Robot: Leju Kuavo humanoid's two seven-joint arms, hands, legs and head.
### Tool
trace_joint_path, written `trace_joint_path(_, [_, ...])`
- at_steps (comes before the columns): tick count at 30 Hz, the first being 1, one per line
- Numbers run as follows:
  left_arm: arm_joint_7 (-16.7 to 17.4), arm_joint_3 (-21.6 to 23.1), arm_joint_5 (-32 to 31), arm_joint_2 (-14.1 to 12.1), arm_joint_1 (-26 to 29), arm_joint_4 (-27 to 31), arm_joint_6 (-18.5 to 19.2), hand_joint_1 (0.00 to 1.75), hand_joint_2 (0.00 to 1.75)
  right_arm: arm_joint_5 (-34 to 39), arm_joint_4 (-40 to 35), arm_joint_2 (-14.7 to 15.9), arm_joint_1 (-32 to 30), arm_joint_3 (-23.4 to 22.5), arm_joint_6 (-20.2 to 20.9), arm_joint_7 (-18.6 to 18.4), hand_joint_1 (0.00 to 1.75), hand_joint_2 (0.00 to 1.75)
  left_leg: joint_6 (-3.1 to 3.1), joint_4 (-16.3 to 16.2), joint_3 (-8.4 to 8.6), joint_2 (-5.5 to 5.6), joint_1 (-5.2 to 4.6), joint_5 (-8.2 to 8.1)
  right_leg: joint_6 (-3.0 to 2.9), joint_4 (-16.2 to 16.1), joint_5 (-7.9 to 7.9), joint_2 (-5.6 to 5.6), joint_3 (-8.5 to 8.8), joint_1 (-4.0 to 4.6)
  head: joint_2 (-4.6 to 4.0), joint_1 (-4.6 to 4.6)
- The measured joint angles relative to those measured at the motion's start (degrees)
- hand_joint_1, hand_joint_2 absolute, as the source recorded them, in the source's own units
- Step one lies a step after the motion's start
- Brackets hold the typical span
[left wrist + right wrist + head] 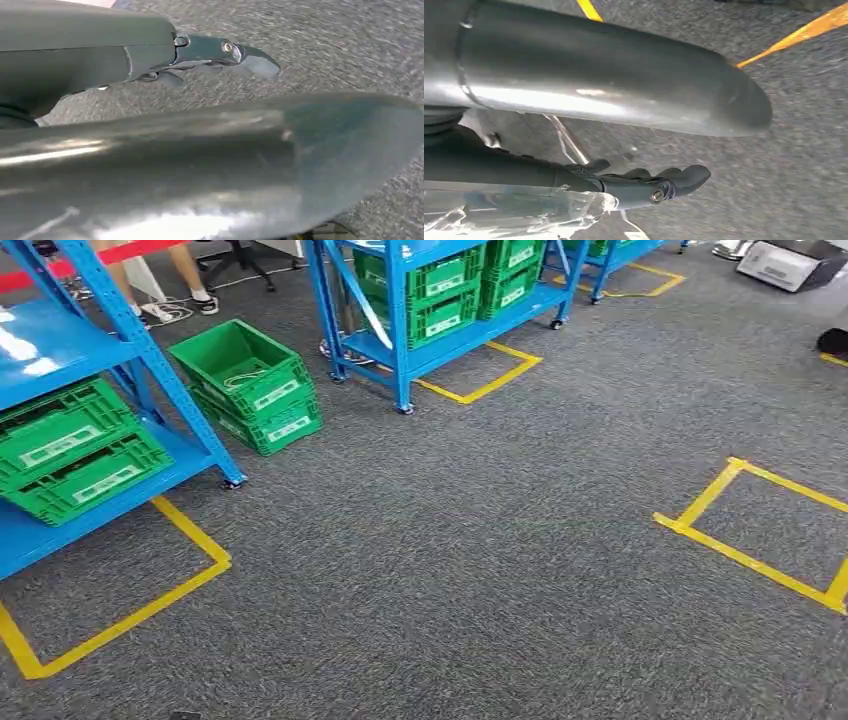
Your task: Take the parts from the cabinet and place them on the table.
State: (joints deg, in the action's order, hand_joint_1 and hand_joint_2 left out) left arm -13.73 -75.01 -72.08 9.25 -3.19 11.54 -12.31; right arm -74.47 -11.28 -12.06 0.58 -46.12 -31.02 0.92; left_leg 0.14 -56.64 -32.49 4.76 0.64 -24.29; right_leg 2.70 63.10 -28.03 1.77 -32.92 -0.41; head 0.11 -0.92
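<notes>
Seemingly the right hand [634, 187] is open and empty, clear plastic lying outside its fingers; the left hand [215, 55] hangs empty, fingers straight.

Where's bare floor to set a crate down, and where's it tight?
Free: the wide carpet between the left blue rack and the yellow tape square at right, plus inside that square. Tight: the green crates stacked on the floor fill the gap between the left rack and the middle blue rack.
</notes>
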Motion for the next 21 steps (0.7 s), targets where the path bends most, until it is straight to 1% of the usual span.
trace_joint_path(1, [0.0,0.0,0.0,-0.02,-0.05,0.0,0.04,0.0,0.0,-0.04,0.0,0.0,-0.01,0.0,0.0,0.0,0.0,0.0,-0.39,-0.06,-0.15,0.5,0.03,-0.01,0.19,-3.13,0.38,3.0,1.3,-0.46,0.0,-0.02])
trace_joint_path(2, [0.0,0.0,0.02,-0.07,-0.22,0.0,0.07,0.0,0.0,-0.11,0.07,-0.09,-0.03,0.02,-0.02,-0.02,0.0,0.0,-0.74,-0.44,-0.48,1.23,-0.21,-0.04,-0.22,-4.26,-0.17,3.65,1.54,-0.57,0.0,0.09])
trace_joint_path(3, [0.0,0.0,0.06,-0.07,-0.13,0.0,0.07,0.0,0.0,-0.13,0.07,-0.09,-0.01,0.02,-0.02,-0.07,0.0,0.0,-1.13,-0.04,-0.73,1.65,-0.16,0.3,-0.56,-4.1,-0.04,2.95,1.63,-0.39,0.0,0.11])
trace_joint_path(4, [0.0,0.0,0.09,-0.07,0.0,0.0,0.07,0.0,0.0,-0.15,0.07,-0.09,0.04,0.02,-0.04,-0.13,0.0,0.0,-1.61,0.17,-0.89,2.25,0.1,0.65,-0.97,-3.96,0.06,2.57,1.87,-0.14,0.0,0.15])
trace_joint_path(5, [0.0,0.0,0.09,-0.07,0.27,0.0,0.07,0.0,0.0,-0.13,0.07,-0.09,0.01,0.0,-0.04,-0.18,0.0,0.0,-2.02,0.28,-1.06,2.79,0.25,0.91,-1.34,-3.98,0.26,2.0,1.82,-0.08,0.0,0.07])
trace_joint_path(6, [0.0,0.0,0.09,-0.15,0.32,-0.02,0.07,0.0,0.0,-0.15,0.07,-0.11,0.01,0.0,-0.04,-0.17,0.0,0.0,-2.14,0.02,-1.18,2.26,0.3,0.72,-1.94,-4.36,0.62,1.07,1.85,-0.42,0.0,0.11])
trace_joint_path(7, [0.04,0.0,0.09,0.02,0.33,-0.02,0.07,0.0,0.0,-0.17,0.07,-0.11,0.02,0.0,-0.09,-0.13,0.0,0.0,-2.37,-1.36,-1.8,-1.02,-0.14,-0.52,-2.14,-4.42,0.72,0.56,1.86,-0.34,0.0,0.55])
trace_joint_path(8, [0.07,0.0,0.09,0.09,0.13,-0.02,0.07,0.0,0.0,-0.2,0.07,-0.11,-0.04,0.0,-0.09,-0.15,0.0,0.0,-2.58,-4.78,-3.53,-2.8,-0.13,-2.84,-2.6,-4.42,0.69,-0.22,1.78,-0.21,0.0,1.03])
trace_joint_path(9, [0.07,0.0,0.09,0.11,-0.15,0.0,0.07,0.0,0.0,-0.22,0.07,-0.11,-0.21,0.0,-0.09,-0.15,0.0,0.0,-2.72,-9.65,-5.85,-3.49,-0.1,-5.38,-2.71,-4.42,0.64,-1.22,1.71,-0.08,0.0,0.98])
trace_joint_path(10, [0.07,0.0,0.11,0.11,-0.19,0.0,0.07,0.0,0.0,-0.22,0.07,-0.11,-0.39,0.0,-0.09,-0.15,0.0,0.0,-2.79,-14.51,-8.14,-3.75,-0.09,-7.4,-2.76,-4.41,0.61,-2.22,1.62,-0.01,0.0,0.94])
trace_joint_path(11, [0.07,0.0,0.11,0.09,-0.15,-0.02,0.09,0.0,0.0,-0.22,0.07,-0.09,-0.46,0.0,-0.09,-0.15,0.0,0.0,-2.82,-17.51,-9.51,-3.77,-0.1,-8.18,-2.83,-4.41,0.56,-3.03,1.55,0.04,0.0,1.01])
trace_joint_path(12, [0.07,0.0,0.13,0.09,0.02,0.0,0.11,0.0,0.0,-0.24,0.07,-0.09,-0.43,0.0,-0.09,-0.15,0.0,0.0,-2.8,-17.8,-9.54,-3.78,-0.1,-7.63,-2.83,-4.41,0.55,-3.68,1.57,0.05,0.0,0.98])
trace_joint_path(13, [0.13,-0.02,0.15,0.07,0.19,0.0,0.13,0.0,0.0,-0.31,0.07,-0.09,-0.35,0.0,-0.04,-0.13,0.0,0.0,-2.71,-15.8,-8.36,-3.81,-0.11,-5.92,-2.84,-4.41,0.53,-4.38,1.59,0.06,0.0,1.01])
trace_joint_path(14, [0.15,-0.04,0.17,0.07,0.21,0.0,0.13,0.0,0.0,-0.33,0.07,-0.11,-0.27,0.0,-0.02,-0.13,0.0,0.0,-2.55,-11.65,-6.07,-4.12,-0.14,-3.57,-2.79,-4.41,0.46,-5.08,1.71,0.07,0.0,1.01])
trace_joint_path(15, [0.15,-0.04,0.17,0.04,0.16,0.0,0.13,0.0,0.0,-0.37,0.07,-0.11,-0.24,0.0,-0.02,-0.11,0.0,0.0,-2.34,-6.48,-3.13,-5.2,-0.22,-1.31,-2.65,-4.41,0.36,-5.72,1.9,0.06,0.0,0.98])
trace_joint_path(16, [0.15,-0.04,0.17,0.07,0.08,0.0,0.13,0.0,0.0,-0.42,0.07,-0.11,-0.21,0.0,0.0,-0.07,0.0,0.0,-2.0,-2.27,-0.53,-8.34,-0.48,-0.19,-2.4,-4.41,0.2,-6.21,2.09,0.27,0.0,1.03])
trace_joint_path(17, [0.15,-0.04,0.17,0.07,-0.21,0.0,0.13,0.0,0.0,-0.48,0.07,-0.11,-0.24,0.02,0.0,-0.06,0.0,0.0,-1.97,0.11,0.28,-8.85,-0.75,-0.74,-1.91,-3.89,-0.24,-6.77,1.95,0.78,0.0,1.23])
trace_joint_path(18, [0.13,-0.04,0.17,0.09,-0.3,0.0,0.13,0.0,0.0,-0.5,0.07,-0.09,-0.21,0.02,0.02,-0.06,0.0,0.0,-1.67,-0.3,-0.02,-8.13,-0.62,-0.61,-1.67,-4.23,-0.24,-7.23,1.6,0.83,0.0,0.94])
trace_joint_path(20, [0.15,-0.04,0.2,0.07,0.12,-0.02,0.13,0.0,0.0,-0.63,0.07,-0.09,0.16,0.02,0.07,-0.07,0.0,0.0,-1.26,-0.29,-0.23,-7.06,-0.77,-0.72,-1.25,-4.62,-0.23,-8.35,2.72,0.78,0.0,0.81])
trace_joint_path(21, [0.13,-0.04,0.26,0.09,0.21,0.0,0.13,0.0,0.0,-0.68,0.07,-0.11,0.28,0.07,0.09,-0.09,0.0,0.0,-0.8,0.05,0.06,-6.45,-0.43,-0.41,-0.9,-4.54,-0.47,-8.46,2.88,0.72,0.0,1.01])
